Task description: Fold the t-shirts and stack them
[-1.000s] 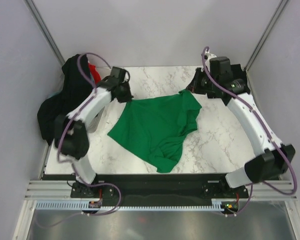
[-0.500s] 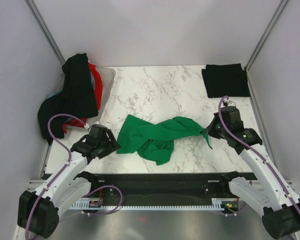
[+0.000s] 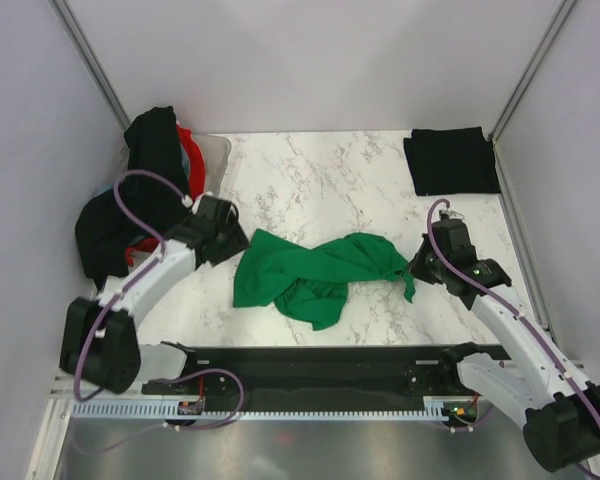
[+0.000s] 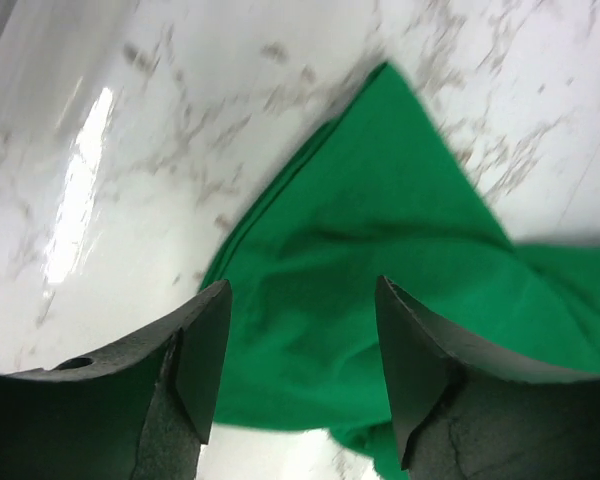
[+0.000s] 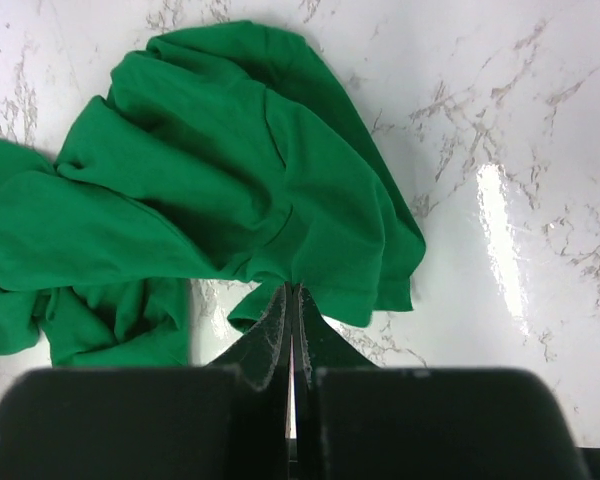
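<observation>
One green t-shirt (image 3: 315, 270) is lying crumpled in a long bunch on the near half of the marble table (image 3: 320, 180), and both of the two arms are working at its ends. At the shirt's right end, the right gripper (image 3: 417, 268) is nipping a gathered fold of the fabric. In the right wrist view its two fingers are pressing together on that fold (image 5: 291, 290), with the green t-shirt (image 5: 210, 170) spreading away from them in creases. At the shirt's left end, the left gripper (image 3: 235, 248) is sitting over the cloth with its fingers spread wide. In the left wrist view the gap between them (image 4: 302, 290) is framing a flat pointed corner of the green t-shirt (image 4: 380, 220), and nothing is being held.

Farther back and left of the green shirt, a heap of black shirts (image 3: 145, 175) is hanging over a translucent tub (image 3: 215, 160). How many black ones are making up the heap cannot be told. One red shirt (image 3: 187, 145) is peeking out among them.

Farthest off, beyond the green shirt's right end, one black t-shirt (image 3: 450, 160) is lying folded flat in the table's back corner.
</observation>
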